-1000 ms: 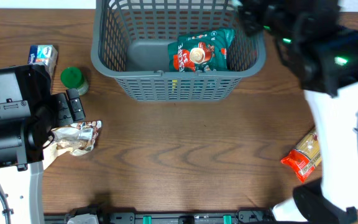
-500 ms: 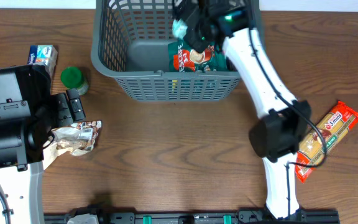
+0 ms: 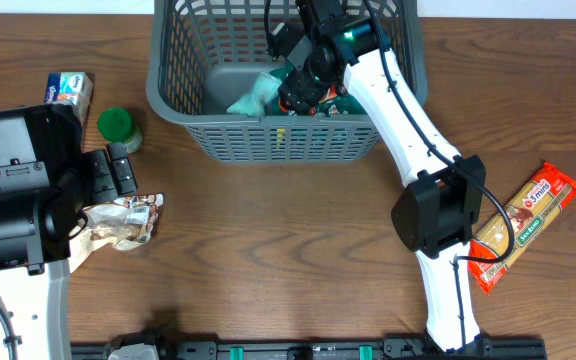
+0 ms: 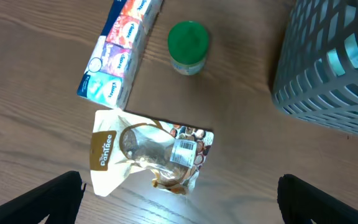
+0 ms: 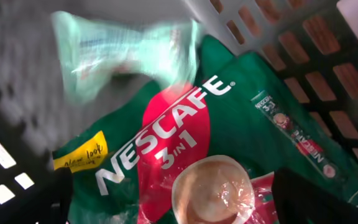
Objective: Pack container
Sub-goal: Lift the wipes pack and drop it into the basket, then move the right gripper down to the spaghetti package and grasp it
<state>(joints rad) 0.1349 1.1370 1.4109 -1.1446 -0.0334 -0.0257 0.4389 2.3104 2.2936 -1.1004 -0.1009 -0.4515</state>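
The container is a dark grey slotted basket at the back of the table, also seen in the left wrist view as the container's corner. My right gripper is inside it, open, hovering just above a green and red Nescafe bag. A pale teal packet lies blurred beside that bag, free of the fingers. My left gripper stays open over the table, close to a brown and white pouch without touching it.
A green-lidded jar and a blue tissue pack sit at the far left, beyond the pouch. A red and orange pasta packet lies at the right beside the right arm's base.
The right arm swung into the basket with the pale teal packet, then its jaws opened and the packet dropped beside the Nescafe bag. The left arm has not moved.
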